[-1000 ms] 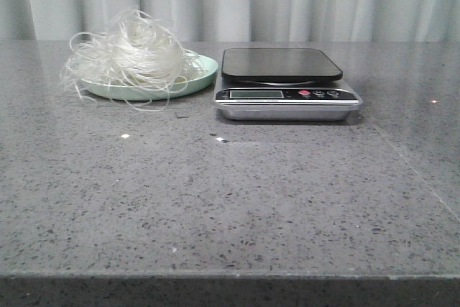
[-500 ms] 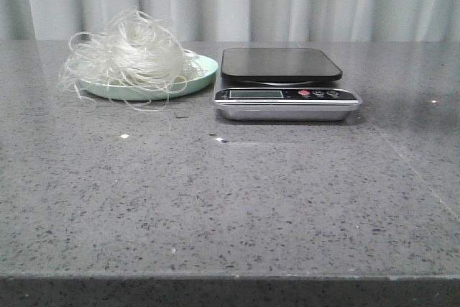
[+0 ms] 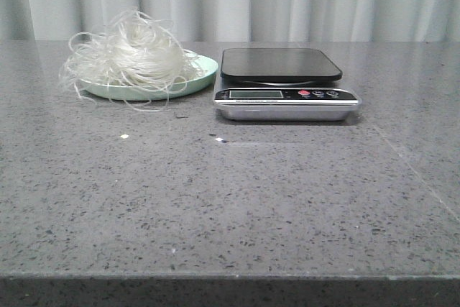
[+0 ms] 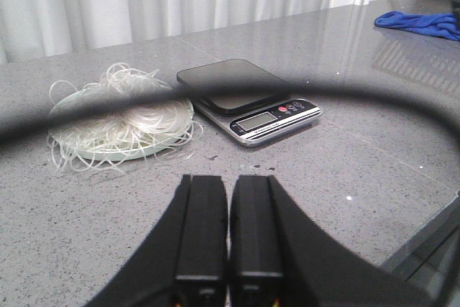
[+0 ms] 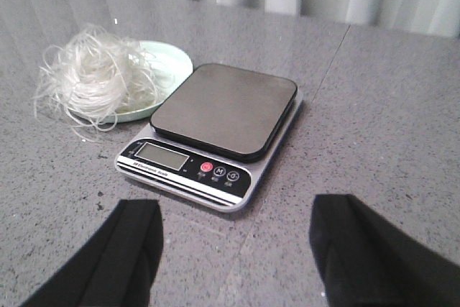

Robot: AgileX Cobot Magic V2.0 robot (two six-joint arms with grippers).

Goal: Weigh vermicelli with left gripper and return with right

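The vermicelli (image 3: 133, 54), a fluffy white nest of thin strands, lies on a pale green plate (image 3: 205, 71) at the back left of the table. It also shows in the left wrist view (image 4: 122, 116) and the right wrist view (image 5: 97, 80). A kitchen scale (image 3: 284, 84) with a dark empty platform stands right of the plate. No gripper shows in the front view. My left gripper (image 4: 228, 181) is shut and empty, over bare table short of the plate. My right gripper (image 5: 233, 224) is open and empty, just short of the scale (image 5: 215, 131).
A blue cloth (image 4: 424, 23) lies far off beyond the scale in the left wrist view. A blurred dark cable (image 4: 237, 91) arcs across that view. A table edge drops away near that gripper (image 4: 424, 239). White curtains hang behind the grey stone table (image 3: 230, 199).
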